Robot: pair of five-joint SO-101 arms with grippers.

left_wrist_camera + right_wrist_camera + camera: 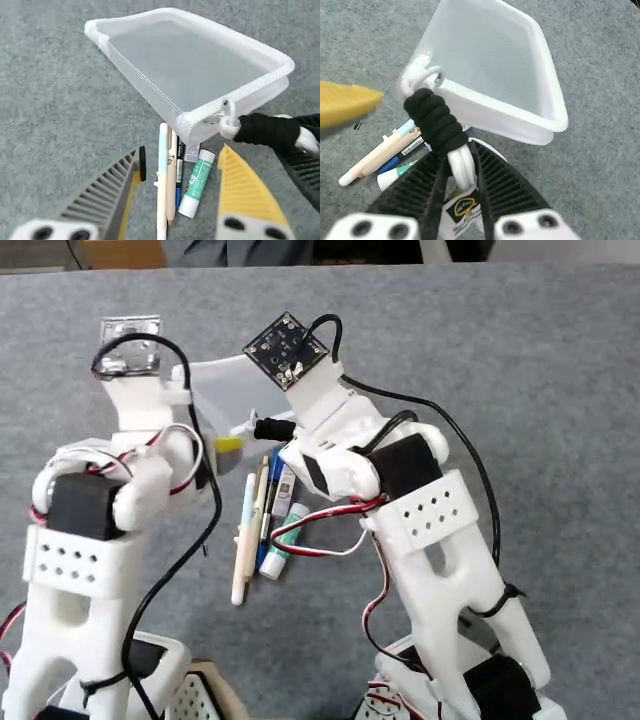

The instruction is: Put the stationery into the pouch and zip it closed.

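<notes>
**On the grey table: pouch held by its zip pull, stationery not yet packed**

Near the middle of the table [520, 360], the translucent white pouch [200, 70] is lying with one corner raised, and the stationery [262, 520] is bunched just beside that corner, outside it. The right jaws are closed tight on the pull cord [432, 117], a white cord with a black wrapping tied to the zip ring [434, 76]. The left jaws are spread wide with nothing between them and are held left of the stationery, by the pouch's near corner.

The step in hand is judged to be the pouch being opened or steadied by its pull; nothing is seen inside it. How far the mouth is open cannot be told. For the next move, the pouch must be gripped by the left jaws, at the corner by the zip pull, while the cord is held.

Green and white print is seen on the glue stick and a barcode on the blue pen [179, 172]; none of it can be made out.
</notes>
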